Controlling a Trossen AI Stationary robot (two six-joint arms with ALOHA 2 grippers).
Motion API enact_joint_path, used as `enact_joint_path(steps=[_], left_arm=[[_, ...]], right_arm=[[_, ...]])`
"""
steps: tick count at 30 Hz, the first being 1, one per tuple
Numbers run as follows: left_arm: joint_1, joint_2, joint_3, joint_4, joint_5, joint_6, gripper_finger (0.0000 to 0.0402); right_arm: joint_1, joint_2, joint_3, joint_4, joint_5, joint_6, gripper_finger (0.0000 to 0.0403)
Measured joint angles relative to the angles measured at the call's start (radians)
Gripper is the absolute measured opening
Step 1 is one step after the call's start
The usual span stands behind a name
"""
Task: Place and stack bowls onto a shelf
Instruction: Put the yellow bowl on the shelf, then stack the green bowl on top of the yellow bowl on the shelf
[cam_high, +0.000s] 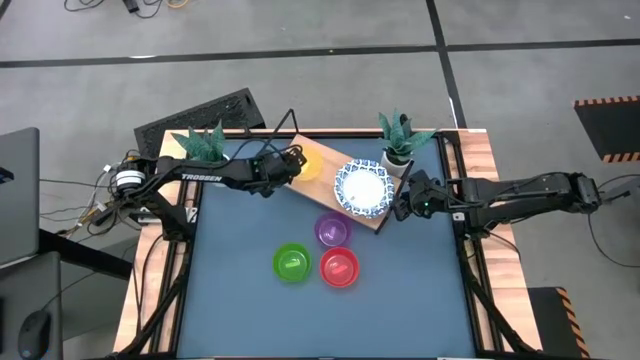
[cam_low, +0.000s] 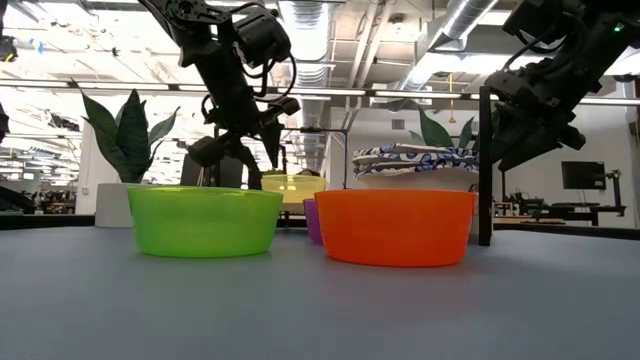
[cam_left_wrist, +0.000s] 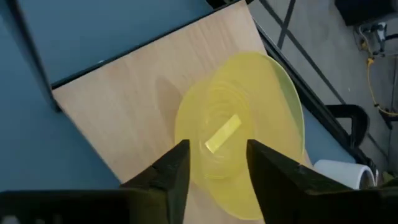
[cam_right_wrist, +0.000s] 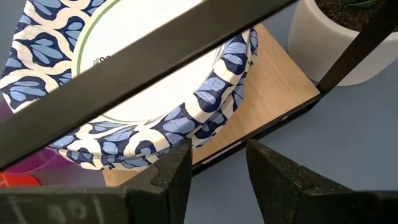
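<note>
Left gripper (cam_high: 296, 160) over the yellow bowl (cam_high: 307, 163) on the shelf (cam_high: 268, 150), at the far left part of the board. In the left wrist view its fingers (cam_left_wrist: 176, 171) stand apart just above the bowl, nothing between them, bowl sits on the wood. Right gripper (cam_high: 400, 203) at the near right end of the shelf, fingers (cam_right_wrist: 177, 174) apart and empty, just beside the stack of white bowls (cam_high: 362, 187) with blue patterned rims on the board; a black wire of the shelf frame crosses in front. Purple bowl (cam_high: 332, 230) on the blue counter (cam_high: 240, 290) touching or just beside the shelf's near edge, can't tell which. Green bowl (cam_high: 292, 263) and red bowl (cam_high: 339, 267) side by side nearer the front, on the counter. Two potted plants (cam_high: 398, 140) at the far corners of the counter
</note>
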Motion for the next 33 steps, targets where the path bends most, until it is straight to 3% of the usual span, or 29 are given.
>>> enact_joint_path(steps=[3,7,16,22,33], left_arm=[[0.000,0.000,0.000,0.017,0.032,0.012,0.0160],[0.000,-0.003,0.000,0.016,0.159,0.080,0.0177],[-0.035,-0.011,0.000,0.016,0.528,0.524,0.0185],[-0.080,-0.011,0.000,0.068,0.710,0.845,0.0185],[-0.190,-0.011,0.000,-0.017,0.867,1.142,0.0185]], right_arm=[[0.000,0.000,0.000,0.000,0.000,-0.004,0.0178],[0.000,0.000,0.000,0.000,-0.001,-0.007,0.0178],[0.000,0.000,0.000,0.000,-0.002,-0.009,0.0178],[0.000,0.000,0.000,0.000,-0.002,-0.009,0.0178],[0.000,0.000,0.000,-0.001,-0.003,-0.009,0.0178]])
